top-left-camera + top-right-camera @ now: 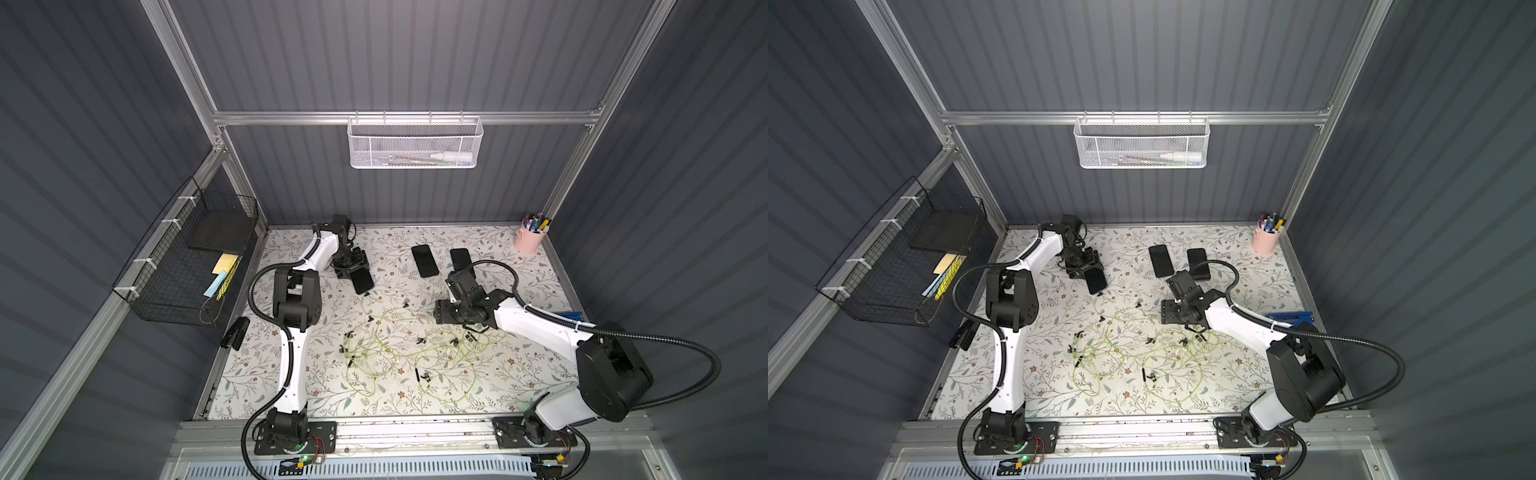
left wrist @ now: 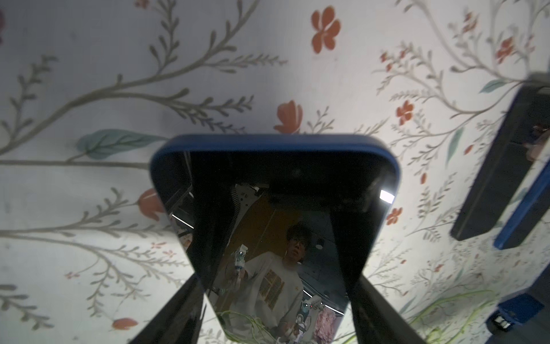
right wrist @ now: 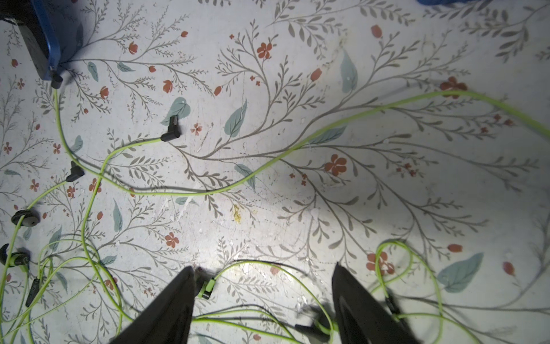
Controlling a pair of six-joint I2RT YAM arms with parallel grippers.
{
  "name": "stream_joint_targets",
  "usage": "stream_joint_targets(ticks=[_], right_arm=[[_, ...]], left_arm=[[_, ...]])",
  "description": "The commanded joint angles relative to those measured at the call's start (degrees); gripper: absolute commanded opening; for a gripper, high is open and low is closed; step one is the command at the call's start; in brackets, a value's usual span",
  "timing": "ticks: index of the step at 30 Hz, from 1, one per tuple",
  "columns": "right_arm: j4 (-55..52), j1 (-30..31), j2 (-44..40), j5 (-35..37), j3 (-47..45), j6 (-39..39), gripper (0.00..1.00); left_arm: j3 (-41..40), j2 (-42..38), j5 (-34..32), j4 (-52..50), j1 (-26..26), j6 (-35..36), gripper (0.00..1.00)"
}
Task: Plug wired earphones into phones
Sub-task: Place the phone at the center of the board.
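My left gripper (image 1: 358, 277) (image 2: 276, 275) is shut on the sides of the blue-rimmed phone (image 1: 363, 282) (image 2: 276, 184), which is tilted with its back end raised. A black plug (image 3: 56, 79) sits in that phone's low end (image 3: 47, 44), and its cord trails away. Two more phones (image 1: 424, 260) (image 1: 461, 259) lie flat at the back, the second partly under my right arm. The earphones (image 1: 399, 353) sprawl tangled mid-table. My right gripper (image 1: 473, 330) (image 3: 263, 268) hangs open just above them, holding nothing. Two loose plugs (image 3: 172, 131) (image 3: 74, 172) lie beyond its fingers.
A pink cup of pens (image 1: 530, 239) stands at the back right corner. A blue object (image 1: 571, 318) lies at the right edge, and a black tool (image 1: 235, 332) at the left edge. A black wire basket (image 1: 187, 266) hangs on the left wall and a white mesh basket (image 1: 415, 143) on the back rail.
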Motion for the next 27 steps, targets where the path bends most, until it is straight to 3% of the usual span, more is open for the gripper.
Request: stream_joint_targets(ticks=[1,5,9,16,22,27], right_arm=[[-1.02,-0.19,-1.23,1.02,-0.56,0.84,0.73],[-1.97,-0.08,-1.19,0.44,0.04,1.5,0.74],[-3.74,0.6,-0.67,0.92,1.57,2.82,0.74],[-7.28,3.11,2.06,2.88,5.28,7.98,0.74],[-10.1,3.19,1.47,4.6,6.55,8.72,0.74],[-15.9,1.37,-0.4,5.47,6.21,6.97,0.75]], left_arm=[[0.99,0.32,-1.71,-2.94,0.44,3.85,0.33],[-0.72,-0.29,-0.74,-0.69,0.39,3.39,0.49],[-0.33,0.05,-1.01,1.07,0.4,4.37,0.72],[-1.58,-1.6,-0.65,3.31,0.46,6.3,0.99],[-2.96,-6.56,-0.06,4.44,-1.19,13.43,0.98],[-13.93,-14.45,-1.33,8.94,-12.45,29.55,0.86]])
